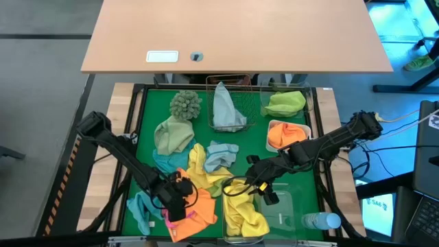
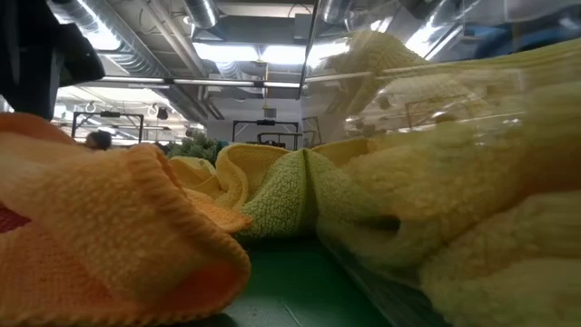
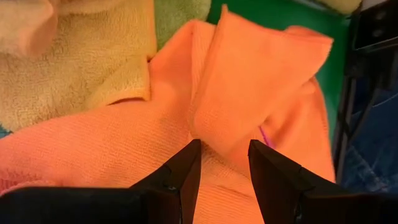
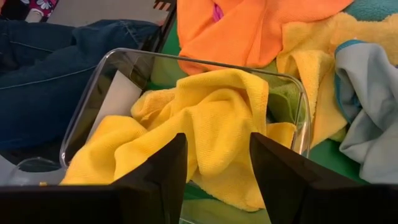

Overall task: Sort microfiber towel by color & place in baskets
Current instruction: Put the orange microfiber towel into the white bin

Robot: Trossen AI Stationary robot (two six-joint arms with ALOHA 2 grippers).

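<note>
An orange towel (image 1: 195,209) (image 3: 249,81) lies rumpled on the green mat near the table's near edge, over a pink one. My left gripper (image 1: 180,195) (image 3: 224,149) is open and low over it, one finger on each side of a raised fold. A clear tub (image 1: 288,206) (image 4: 124,59) at the near edge holds a yellow towel (image 1: 245,214) (image 4: 205,118), which drapes over the tub's rim. My right gripper (image 1: 260,189) (image 4: 217,140) is open just above that tub and holds nothing. The low view shows the orange towel (image 2: 109,227) and the yellow towel (image 2: 490,227) close up, with a lime green towel between them. My left gripper comes at the orange towel from above, its open fingers (image 3: 186,168) on either side of a raised fold (image 3: 217,112) that lies on the mat. I cannot tell whether they touch the cloth.
Loose towels lie mid-mat: yellow (image 1: 199,168), pale grey-blue (image 1: 221,156), lime green (image 1: 173,136), teal (image 1: 144,209). A sage tufted ball (image 1: 185,104), a copper basket (image 1: 236,81), a clear tub (image 1: 309,92) and a white tray (image 1: 271,140) line the far and right sides. A bottle (image 1: 322,221) lies by the near tub. A person's leg (image 4: 62,62) is beyond the table.
</note>
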